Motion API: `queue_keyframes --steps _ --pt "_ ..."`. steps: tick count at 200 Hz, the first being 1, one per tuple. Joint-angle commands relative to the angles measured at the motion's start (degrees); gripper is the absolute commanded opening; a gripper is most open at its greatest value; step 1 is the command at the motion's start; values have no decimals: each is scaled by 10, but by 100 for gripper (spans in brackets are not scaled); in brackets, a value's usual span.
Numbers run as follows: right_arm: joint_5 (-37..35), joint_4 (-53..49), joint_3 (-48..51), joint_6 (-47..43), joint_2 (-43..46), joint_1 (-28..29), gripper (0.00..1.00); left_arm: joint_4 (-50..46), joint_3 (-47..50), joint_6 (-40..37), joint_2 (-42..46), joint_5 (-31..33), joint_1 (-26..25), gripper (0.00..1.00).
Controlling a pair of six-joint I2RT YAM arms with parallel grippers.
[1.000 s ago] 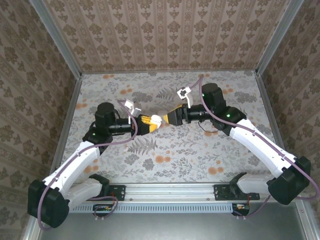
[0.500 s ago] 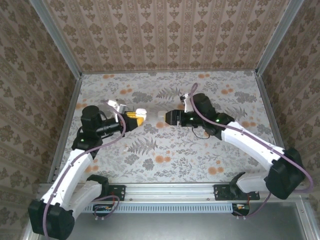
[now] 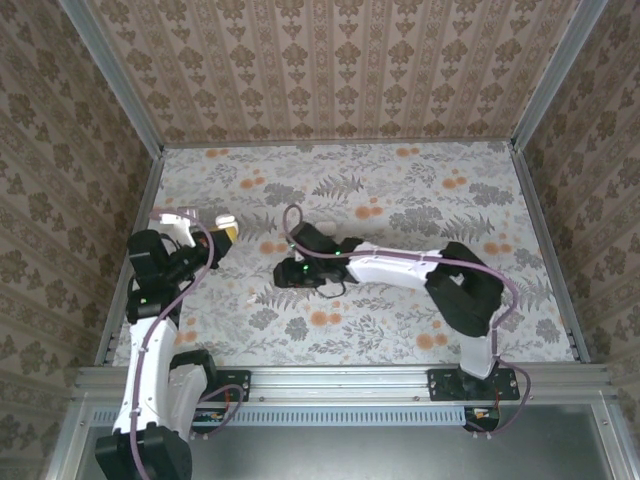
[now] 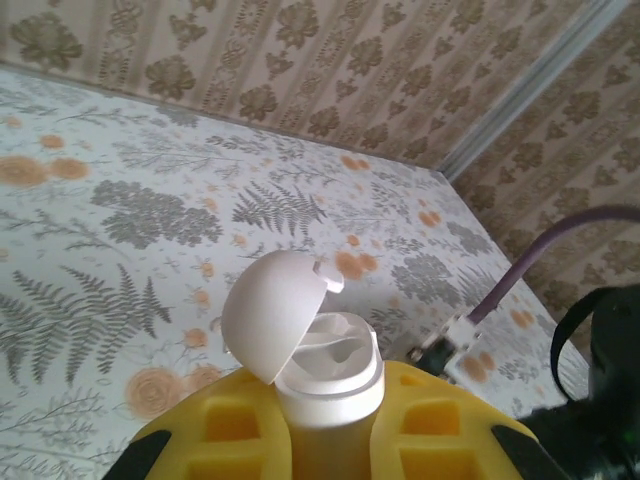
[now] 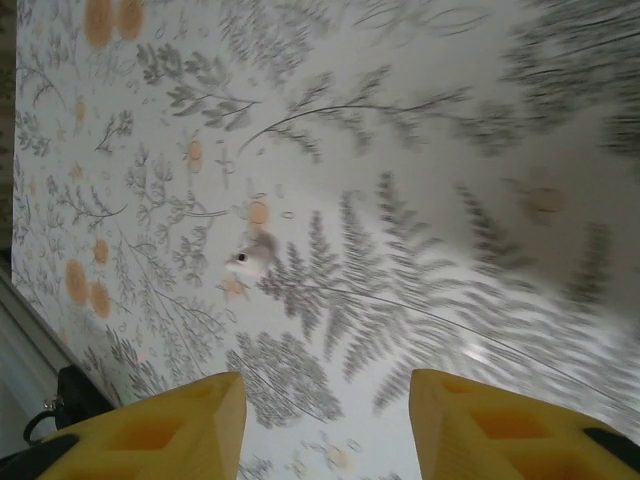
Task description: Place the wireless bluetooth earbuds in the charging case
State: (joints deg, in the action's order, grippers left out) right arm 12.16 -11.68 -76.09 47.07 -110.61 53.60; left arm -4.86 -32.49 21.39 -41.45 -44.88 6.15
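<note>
Retrieval of the loose earbud [image 5: 249, 260] looks like the step in hand. It lies alone on the flowered counter [image 5: 450, 150], outside the charging case [image 4: 330, 352] and apart from it, on the side where the right arm reaches in.

The left tool [image 4: 325, 420] is clenched on the case's lower body, one yellow finger at each side. It holds the case upright, with the lid [image 4: 272, 312] swung back on its hinge and the well exposed. Whether the other earbud already sits in that well I cannot tell; only white moulded shapes show.

The right tool [image 5: 322, 400] hangs over the counter with its fingers parted and nothing between them, the earbud a little ahead of the tips.

As I judge it, the next move calls for lowering the right tool astride the earbud and closing gently. So small and smooth a piece could easily squirt away. The earbud then has to be carried over to the case.
</note>
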Motion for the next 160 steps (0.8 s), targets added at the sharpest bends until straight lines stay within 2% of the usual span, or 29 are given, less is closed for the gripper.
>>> queue_keyframes --steps 1,48,99,160 --pt "1 -19 -56 7 -56 14 43 -26 -4 -11 10 35 4 0" --pt "2 -58 -146 -15 -140 27 38 -46 -12 -29 14 58 2 0" --pt "-27 -114 -209 -38 -188 50 45 -47 -10 -31 14 64 2 0" --pt "-97 -234 -316 -73 -238 80 46 -54 -9 -35 17 69 1 0"
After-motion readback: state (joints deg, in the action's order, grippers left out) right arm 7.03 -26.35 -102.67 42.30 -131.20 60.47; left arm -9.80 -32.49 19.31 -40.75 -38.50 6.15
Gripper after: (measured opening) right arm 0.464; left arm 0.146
